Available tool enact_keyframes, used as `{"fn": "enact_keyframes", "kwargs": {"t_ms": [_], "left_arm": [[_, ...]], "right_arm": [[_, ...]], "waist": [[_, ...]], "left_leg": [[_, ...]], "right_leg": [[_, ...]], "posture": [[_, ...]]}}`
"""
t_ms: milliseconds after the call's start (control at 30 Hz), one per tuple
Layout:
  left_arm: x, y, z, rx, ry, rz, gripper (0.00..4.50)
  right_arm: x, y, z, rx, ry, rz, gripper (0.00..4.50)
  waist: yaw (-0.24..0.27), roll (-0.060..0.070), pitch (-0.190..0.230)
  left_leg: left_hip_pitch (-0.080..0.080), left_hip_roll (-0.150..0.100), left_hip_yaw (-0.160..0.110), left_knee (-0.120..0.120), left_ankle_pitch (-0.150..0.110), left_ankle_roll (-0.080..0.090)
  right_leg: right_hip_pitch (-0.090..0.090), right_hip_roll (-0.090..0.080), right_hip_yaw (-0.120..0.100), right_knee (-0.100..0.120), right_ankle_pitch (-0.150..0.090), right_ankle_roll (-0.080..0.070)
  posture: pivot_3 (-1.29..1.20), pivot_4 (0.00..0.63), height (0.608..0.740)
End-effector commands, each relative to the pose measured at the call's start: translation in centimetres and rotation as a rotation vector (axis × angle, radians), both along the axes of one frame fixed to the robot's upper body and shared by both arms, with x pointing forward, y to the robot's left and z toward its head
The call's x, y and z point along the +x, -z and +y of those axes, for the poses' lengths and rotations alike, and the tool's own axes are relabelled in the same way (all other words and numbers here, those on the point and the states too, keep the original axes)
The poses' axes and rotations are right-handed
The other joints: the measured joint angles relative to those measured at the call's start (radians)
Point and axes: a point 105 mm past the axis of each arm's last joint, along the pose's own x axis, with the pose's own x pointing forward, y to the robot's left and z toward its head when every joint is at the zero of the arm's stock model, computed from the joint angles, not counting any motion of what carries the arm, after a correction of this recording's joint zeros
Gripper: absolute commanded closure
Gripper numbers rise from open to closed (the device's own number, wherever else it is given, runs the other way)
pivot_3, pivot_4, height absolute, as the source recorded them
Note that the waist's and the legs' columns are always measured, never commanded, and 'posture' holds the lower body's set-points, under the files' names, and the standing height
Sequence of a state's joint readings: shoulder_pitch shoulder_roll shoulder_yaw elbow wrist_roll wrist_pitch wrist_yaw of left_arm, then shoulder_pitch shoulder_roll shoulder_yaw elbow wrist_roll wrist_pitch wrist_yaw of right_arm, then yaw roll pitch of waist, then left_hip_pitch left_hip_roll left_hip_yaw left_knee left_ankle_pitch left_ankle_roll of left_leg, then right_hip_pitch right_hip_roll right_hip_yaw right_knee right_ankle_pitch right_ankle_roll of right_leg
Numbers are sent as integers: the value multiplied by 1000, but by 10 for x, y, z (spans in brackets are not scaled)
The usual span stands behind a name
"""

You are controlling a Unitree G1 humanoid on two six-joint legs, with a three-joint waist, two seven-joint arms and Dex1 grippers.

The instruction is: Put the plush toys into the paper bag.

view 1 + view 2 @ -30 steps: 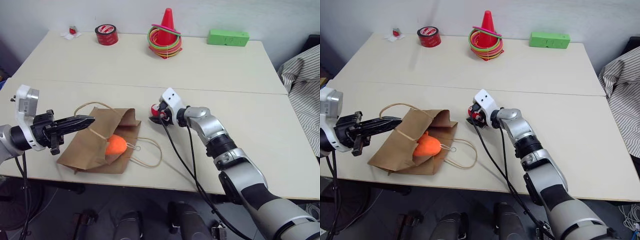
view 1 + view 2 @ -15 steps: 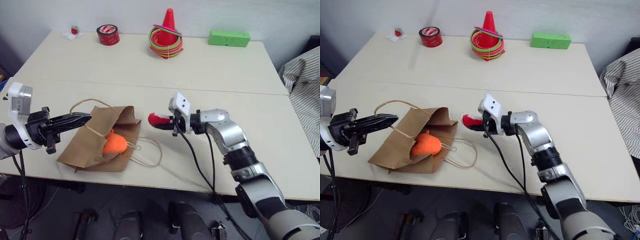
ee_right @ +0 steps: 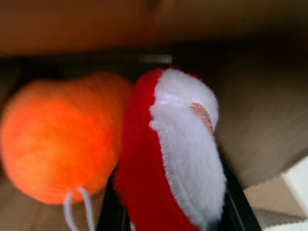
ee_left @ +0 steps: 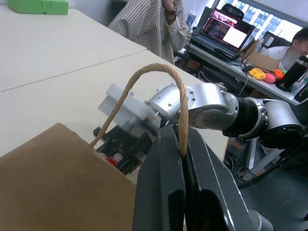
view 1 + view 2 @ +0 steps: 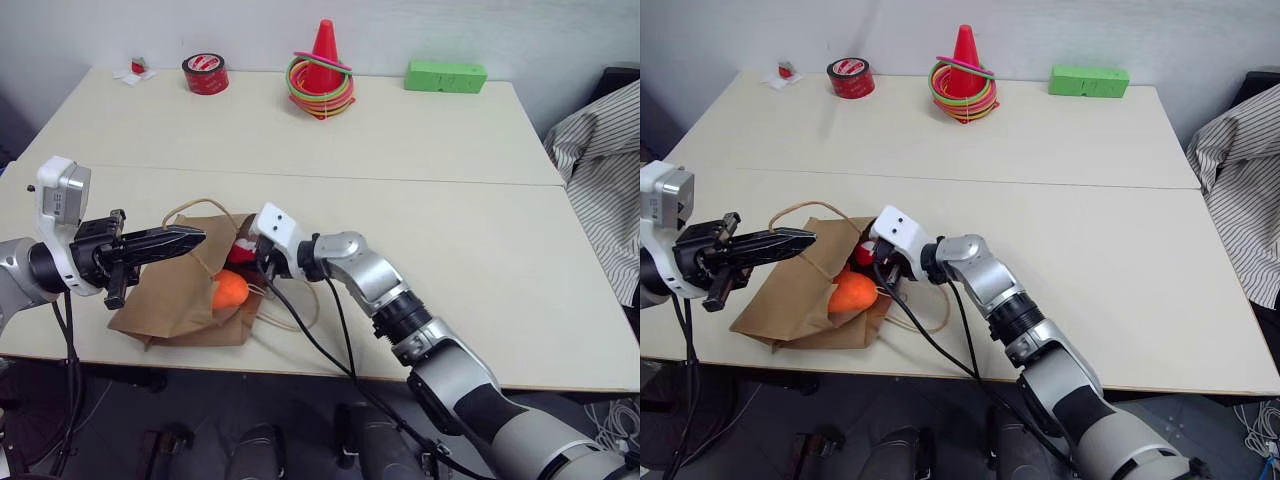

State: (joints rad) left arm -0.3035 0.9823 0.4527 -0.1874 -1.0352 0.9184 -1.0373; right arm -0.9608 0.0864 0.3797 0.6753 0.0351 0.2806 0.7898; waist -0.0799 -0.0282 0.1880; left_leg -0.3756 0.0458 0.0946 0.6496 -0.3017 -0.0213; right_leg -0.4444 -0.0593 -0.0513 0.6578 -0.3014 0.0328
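The brown paper bag (image 5: 165, 300) lies on its side at the table's front left, mouth facing right. My left gripper (image 5: 195, 237) is shut on its upper cord handle (image 4: 166, 72), holding the mouth up. An orange plush toy (image 5: 230, 290) rests just inside the mouth. My right gripper (image 5: 251, 260) reaches in from the right, shut on the red-and-white Santa plush toy (image 5: 243, 251). In the right wrist view the Santa toy (image 3: 178, 159) sits between the fingers, pressed against the orange toy (image 3: 57, 139), with bag paper behind them.
Along the far edge stand a red tape roll (image 5: 205, 73), a red-orange cone with coloured rings (image 5: 322, 70) and a green block (image 5: 446, 75). A small red-and-white item (image 5: 132, 68) lies at the far left corner. Striped cloth (image 5: 600, 150) hangs beyond the table's right side.
My right gripper closed on the Santa toy, lifted it from the table beside the bag and carried it left into the bag's mouth. The left gripper kept hold of the handle.
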Motion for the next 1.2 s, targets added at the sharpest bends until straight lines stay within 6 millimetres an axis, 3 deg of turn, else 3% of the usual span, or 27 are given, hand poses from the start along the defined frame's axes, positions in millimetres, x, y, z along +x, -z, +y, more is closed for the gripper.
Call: {"fn": "enact_keyframes", "kwargs": {"t_ms": [33,267,467,667,900,1067,1200], "left_arm": [[-4,-7,-4,-13,22,-43,4500],[-4,-3,-5,-33,5,-46,4500],[-7,-1,-3,-42,-25,-55,4500],[-11,-1,2,-48,-52,-61,4500],[-12,-3,3,-53,-59,-68,4500],[-11,-4,1,-51,-49,-72,4500],[-11,-5,0,-52,-45,-76,4500]], "right_arm": [[-6,-15,23,53,-57,-66,4125],[-10,-7,39,106,-79,-64,4125],[-10,-9,23,111,-148,-15,2034],[-15,-22,-16,123,-243,65,16],[-13,-29,-55,158,-239,187,16],[2,3,-93,-12,-85,262,16],[2,16,-105,-90,-9,324,16]], "waist": [[-6,0,0],[-4,0,0],[-5,-1,0],[0,-1,0],[-4,-1,0],[2,-1,0],[1,-1,0]], "left_leg": [[0,0,0,0,0,0],[0,1,0,0,0,0],[0,1,0,0,0,0],[0,1,0,0,0,0],[1,1,0,0,0,0],[1,0,0,0,0,0],[1,0,0,0,0,0]], "right_leg": [[0,0,0,0,0,0],[0,0,0,0,0,0],[0,0,0,0,0,0],[0,0,0,0,0,0],[0,0,0,0,0,0],[0,0,0,-1,0,0],[0,0,0,-2,0,0]], "posture": [[0,150,740],[0,150,740],[0,150,740],[0,150,740],[0,150,740],[0,150,740],[0,150,740]]}}
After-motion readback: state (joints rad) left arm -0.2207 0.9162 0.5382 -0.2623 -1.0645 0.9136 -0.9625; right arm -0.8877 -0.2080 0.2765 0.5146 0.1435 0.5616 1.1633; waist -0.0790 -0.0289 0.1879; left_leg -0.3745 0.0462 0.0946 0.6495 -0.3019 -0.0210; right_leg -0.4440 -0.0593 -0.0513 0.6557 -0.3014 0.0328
